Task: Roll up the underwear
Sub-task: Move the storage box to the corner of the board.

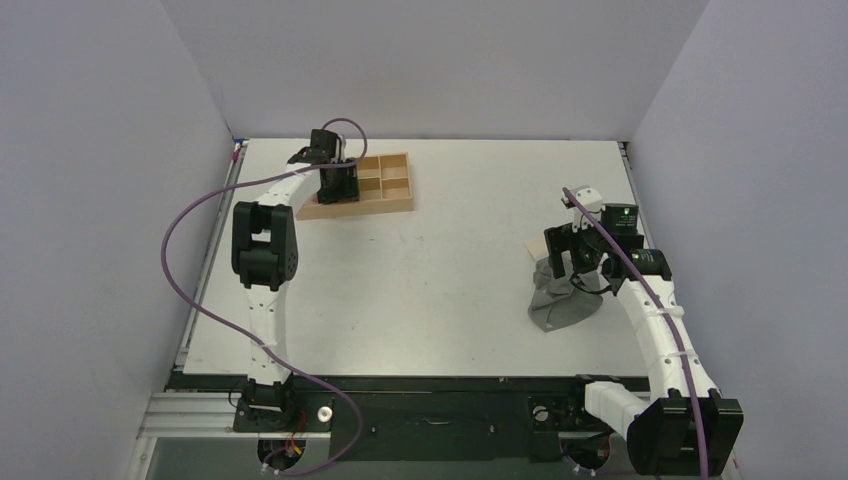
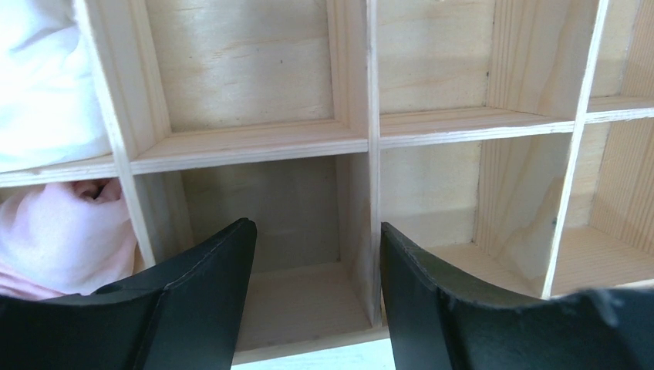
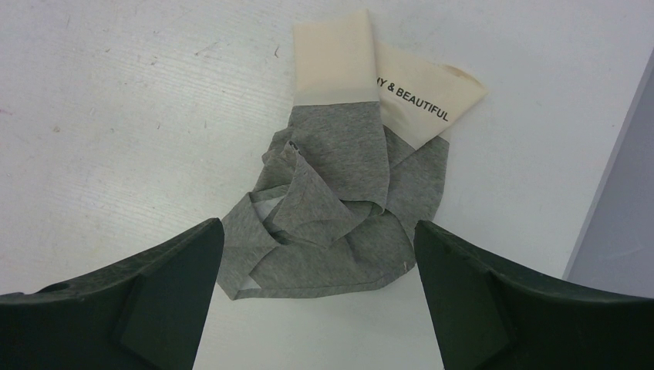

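1. We see the underwear on the bench, far right side, near the right wall. It sits well apart from the tray.
2. It is a crumpled heap: grey fabric is twisted over itself and the beige band is folded double at the far end, with printed lettering showing. There is no roll in it, not even a flat layout.
3. The right end effector hangs well above the heap with jaws wide apart and nothing between them. The fingertips don't touch the fabric.
4. The left end effector hangs over the tray with jaws apart and empty. Below it are a bare compartment and a divider, the divider close to its right finger.
5. The tray's two compartments at the left of that view hold a white cloth and a pink cloth. The other compartments we can see are bare.
6. Our read on progress: nothing is done on this garment yet.
7. What is left, we judge: spread it flat, square up the band, fold, and roll it tight. It probably then goes in a free compartment, but the task line doesn't say so.
8. Risk: a one-armed grab on a tangled heap likely lifts a single layer. We expect both arms will be needed to flatten it.
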`<control>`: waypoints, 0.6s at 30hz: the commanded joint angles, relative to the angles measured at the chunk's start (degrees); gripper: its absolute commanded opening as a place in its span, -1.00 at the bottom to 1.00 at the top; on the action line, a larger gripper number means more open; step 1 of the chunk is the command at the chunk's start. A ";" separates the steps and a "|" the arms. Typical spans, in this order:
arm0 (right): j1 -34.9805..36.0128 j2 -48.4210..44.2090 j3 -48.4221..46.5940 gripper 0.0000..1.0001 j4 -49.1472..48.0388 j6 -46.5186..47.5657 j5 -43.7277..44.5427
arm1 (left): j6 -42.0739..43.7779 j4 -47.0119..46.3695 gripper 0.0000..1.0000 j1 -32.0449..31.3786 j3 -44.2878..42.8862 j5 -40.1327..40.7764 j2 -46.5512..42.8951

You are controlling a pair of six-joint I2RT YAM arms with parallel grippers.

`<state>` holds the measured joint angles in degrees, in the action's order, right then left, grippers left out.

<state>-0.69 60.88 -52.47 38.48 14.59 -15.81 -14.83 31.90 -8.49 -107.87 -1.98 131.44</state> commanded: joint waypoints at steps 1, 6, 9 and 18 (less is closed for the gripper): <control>0.34 0.06 -0.13 0.78 -0.15 0.37 0.81 | 0.63 0.03 0.13 0.82 3.41 -0.38 -5.25; 0.34 0.17 -0.24 0.78 -0.16 0.19 0.72 | 2.15 0.00 0.13 1.21 5.61 -0.55 -7.16; 0.34 0.29 -0.36 0.78 -0.03 0.22 1.20 | 2.71 0.19 0.13 1.63 5.20 -0.27 -7.20; 4.19 1.56 -0.37 0.78 2.43 4.47 8.16 | 4.91 2.29 0.29 2.06 -2.27 0.26 -5.14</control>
<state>1.93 61.43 -52.47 39.57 16.03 -12.69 -11.88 33.74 -7.20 -104.36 -2.17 128.14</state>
